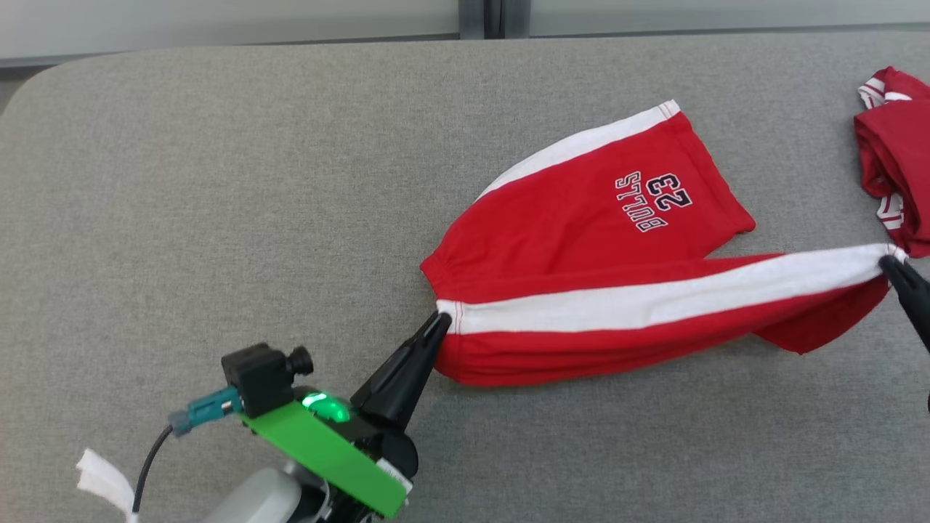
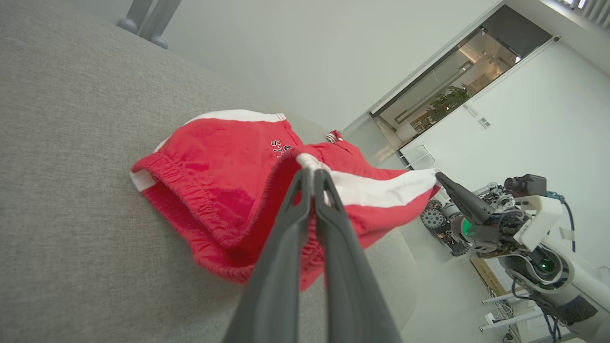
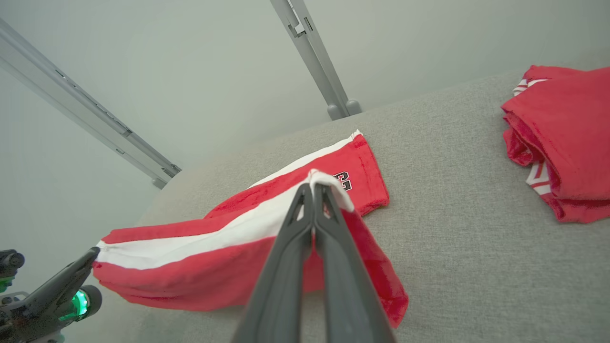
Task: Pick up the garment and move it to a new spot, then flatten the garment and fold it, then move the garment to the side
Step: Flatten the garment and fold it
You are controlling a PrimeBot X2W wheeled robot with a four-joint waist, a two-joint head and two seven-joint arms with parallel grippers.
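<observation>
Spanning from left pincer (image 1: 441, 319) to right pincer (image 1: 888, 263), red shorts (image 1: 617, 305) stretch taut.

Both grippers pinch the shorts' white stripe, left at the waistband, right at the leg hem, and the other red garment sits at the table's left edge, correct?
No: the head view shows the other red garment at the right edge of the table. The left gripper and right gripper hold the shorts as you said.

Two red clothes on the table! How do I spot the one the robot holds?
On the grey table, right of the middle, red shorts stretch between the left gripper and right gripper. Unlike the bunched red garment at the right edge, they show a long white stripe and "BULLS 23".
</observation>
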